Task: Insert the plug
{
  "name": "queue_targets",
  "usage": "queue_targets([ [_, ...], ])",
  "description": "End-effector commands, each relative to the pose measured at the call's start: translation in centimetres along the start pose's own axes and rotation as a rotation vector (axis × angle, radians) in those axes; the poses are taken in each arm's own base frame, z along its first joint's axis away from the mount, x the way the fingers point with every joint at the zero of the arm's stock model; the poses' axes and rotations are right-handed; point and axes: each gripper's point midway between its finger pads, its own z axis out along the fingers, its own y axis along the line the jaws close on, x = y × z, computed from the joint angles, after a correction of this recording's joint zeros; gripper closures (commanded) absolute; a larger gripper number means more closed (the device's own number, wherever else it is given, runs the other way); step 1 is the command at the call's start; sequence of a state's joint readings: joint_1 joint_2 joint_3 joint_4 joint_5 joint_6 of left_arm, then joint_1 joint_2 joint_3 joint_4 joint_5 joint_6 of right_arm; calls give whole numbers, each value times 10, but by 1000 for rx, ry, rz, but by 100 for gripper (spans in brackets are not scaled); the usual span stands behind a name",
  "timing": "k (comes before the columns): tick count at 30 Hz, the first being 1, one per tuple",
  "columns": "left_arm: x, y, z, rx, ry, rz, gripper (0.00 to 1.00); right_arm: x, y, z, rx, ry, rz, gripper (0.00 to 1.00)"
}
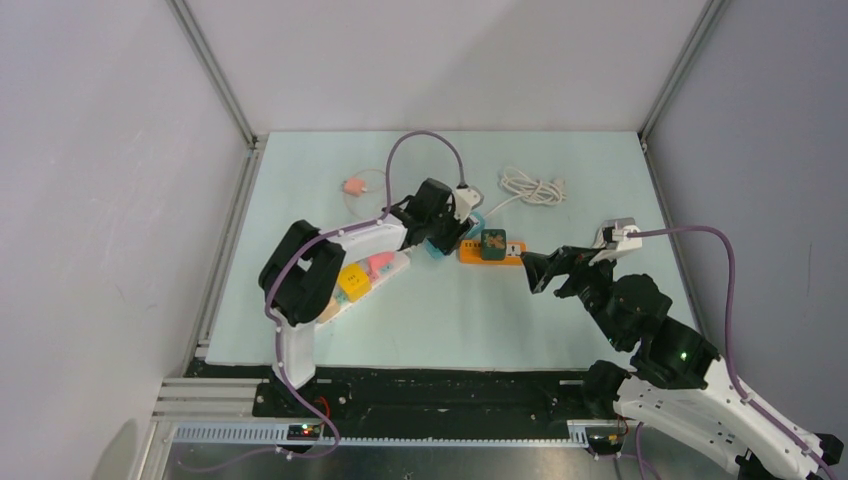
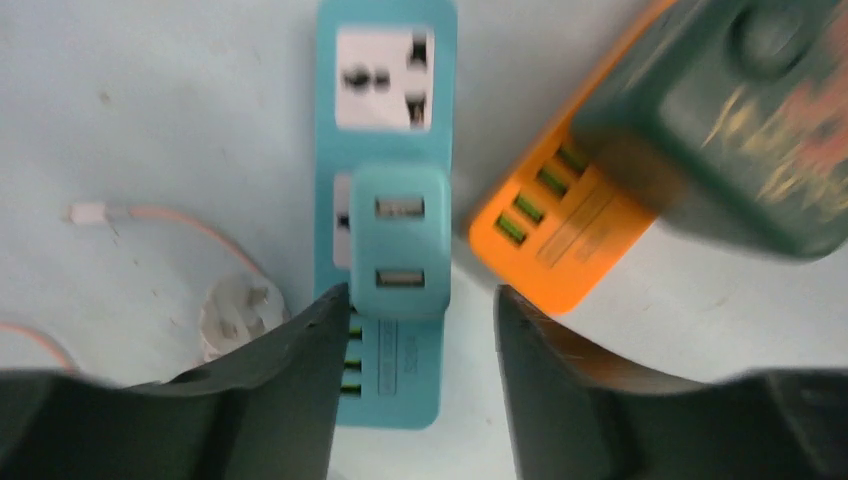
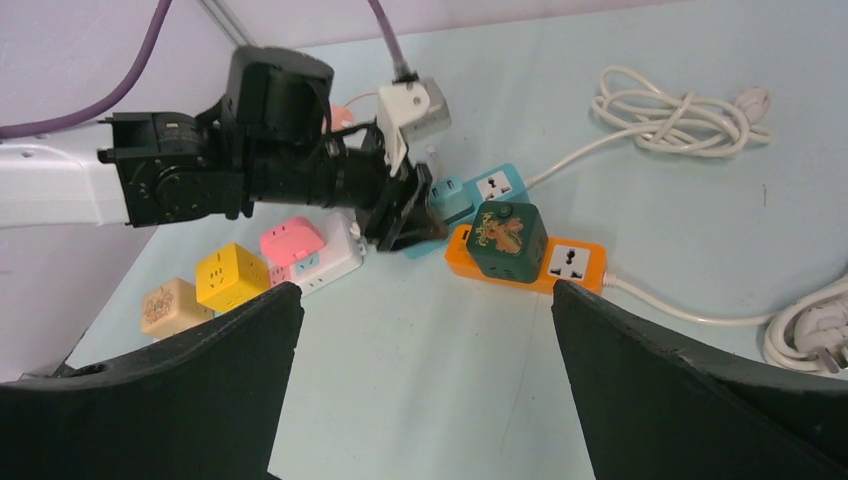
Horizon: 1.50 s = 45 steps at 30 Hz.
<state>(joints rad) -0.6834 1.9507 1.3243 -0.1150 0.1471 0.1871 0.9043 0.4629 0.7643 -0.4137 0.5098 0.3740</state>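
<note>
1. The left hand (image 2: 420, 300) hangs over the middle of the pale blue tabletop (image 1: 430, 320), its two dark fingers spread and pinching nothing
2. The square teal charger plug with two USB ports (image 2: 400, 240) sits between those fingers, on the teal plastic power strip (image 2: 385, 60), in the centre of the left wrist view
3. The plug covers the strip's second socket; the universal socket above it is bare, and green USB ports show below it
4. The finger on the left of that view is at the plug's lower corner, while the one on the right stands clear of it; how deep the plug is seated cannot be told
5. An orange plastic power strip (image 2: 560, 230) lies just beside the teal one, at the right of the view, slanted, with a dark green cube adapter (image 2: 730, 120) standing on it
6. A small white plug on a pinkish cable (image 2: 235, 315) lies at the lower left
7. The right hand (image 3: 425, 290) is opened wide and empty, near the orange strip's right end in the top view
8. A white power strip (image 3: 335, 260) carrying pink and yellow cubes lies under the left arm, and a coiled white cable (image 1: 533, 187) rests at the upper centre
</note>
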Motion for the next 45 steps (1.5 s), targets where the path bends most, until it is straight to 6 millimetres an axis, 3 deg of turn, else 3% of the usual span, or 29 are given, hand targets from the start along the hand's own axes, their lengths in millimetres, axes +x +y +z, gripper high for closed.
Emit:
queue_targets([
  [1,51,-5,-6,-2,176,0,28,-9,4,3,-2,-26,21,0],
  [3,39,-1,-9,-12,149,18,16,-9,5,5,5,-16,22,1],
  [7,14,15,-18,-66,99,40,1,-8,6,8,7,-7,36,1],
  [13,-11,33,-41,-117,32,25,0,-3,8,7,-2,15,47,1],
  [19,-25,31,-63,-110,-23,-3,0,0,2,1,13,27,67,1],
  [25,-46,46,-97,-145,-111,-103,3,5,-9,-6,50,42,79,1],
  [29,-53,86,-121,-277,-164,-258,4,8,-15,-5,85,51,96,1],
  [32,-50,129,-136,-395,-204,-451,3,14,-20,-2,128,66,109,0],
  [37,-18,194,-149,-600,-209,-700,2,24,-22,4,148,106,116,0],
  [45,25,263,-150,-735,-242,-1041,3,26,-25,10,160,123,129,1],
])
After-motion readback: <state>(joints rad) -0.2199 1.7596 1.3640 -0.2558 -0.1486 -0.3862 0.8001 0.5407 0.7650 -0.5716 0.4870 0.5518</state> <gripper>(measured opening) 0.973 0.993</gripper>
